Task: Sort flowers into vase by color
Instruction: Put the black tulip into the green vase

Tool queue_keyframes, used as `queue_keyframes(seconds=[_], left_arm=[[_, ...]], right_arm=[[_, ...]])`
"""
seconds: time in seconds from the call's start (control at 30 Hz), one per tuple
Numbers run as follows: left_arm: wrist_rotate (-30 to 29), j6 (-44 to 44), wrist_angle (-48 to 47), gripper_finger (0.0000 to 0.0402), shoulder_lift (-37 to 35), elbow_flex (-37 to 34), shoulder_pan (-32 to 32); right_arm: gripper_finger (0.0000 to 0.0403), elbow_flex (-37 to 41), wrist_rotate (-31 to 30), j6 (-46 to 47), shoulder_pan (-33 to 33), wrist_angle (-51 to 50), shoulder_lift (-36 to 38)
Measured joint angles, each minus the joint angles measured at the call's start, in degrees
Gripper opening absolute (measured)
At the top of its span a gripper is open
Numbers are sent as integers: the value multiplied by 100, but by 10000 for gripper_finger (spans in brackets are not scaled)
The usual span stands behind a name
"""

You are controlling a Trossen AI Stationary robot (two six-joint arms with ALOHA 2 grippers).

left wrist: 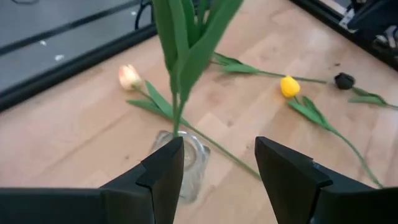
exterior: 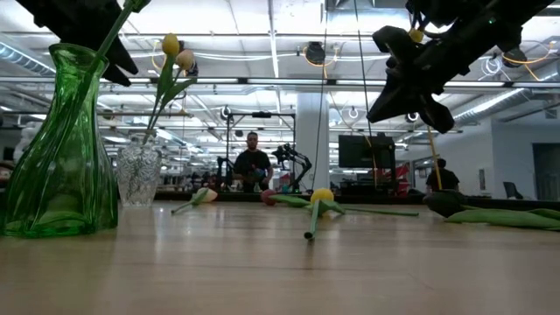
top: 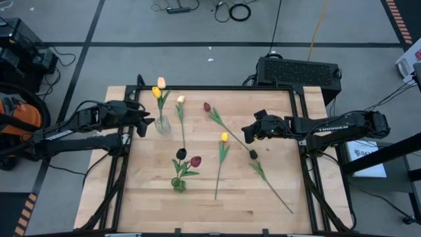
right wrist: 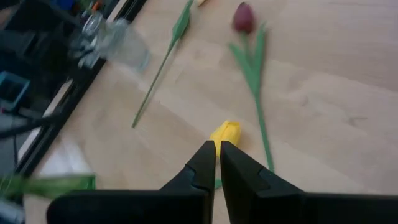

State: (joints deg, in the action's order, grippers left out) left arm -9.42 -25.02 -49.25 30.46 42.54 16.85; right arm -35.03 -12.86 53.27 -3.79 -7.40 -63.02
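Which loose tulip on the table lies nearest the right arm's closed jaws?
The dark maroon-headed artificial tulip, its near-black head just below the right gripper; the yellow-headed tulip and red-headed tulip lie farther left.

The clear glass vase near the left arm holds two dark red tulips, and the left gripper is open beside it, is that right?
Not quite. The clear glass vase holds light tulips, one yellow and one cream-peach, as the high view shows. The left gripper is open beside it.
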Motion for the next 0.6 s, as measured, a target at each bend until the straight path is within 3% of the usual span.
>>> queue_keyframes(seconds=[0.2, 0.47, 0.6], left_arm=[[30, -457, 13, 206, 0, -1, -253], [23, -802, 16, 206, 0, -184, -440], [17, -971, 19, 206, 2, -201, -440]], right_arm=[[5, -401, 521, -276, 80, -522, -2], [1, -1846, 656, 118, 529, -3819, -144], [2, -2097, 983, 434, 771, -4551, -250]])
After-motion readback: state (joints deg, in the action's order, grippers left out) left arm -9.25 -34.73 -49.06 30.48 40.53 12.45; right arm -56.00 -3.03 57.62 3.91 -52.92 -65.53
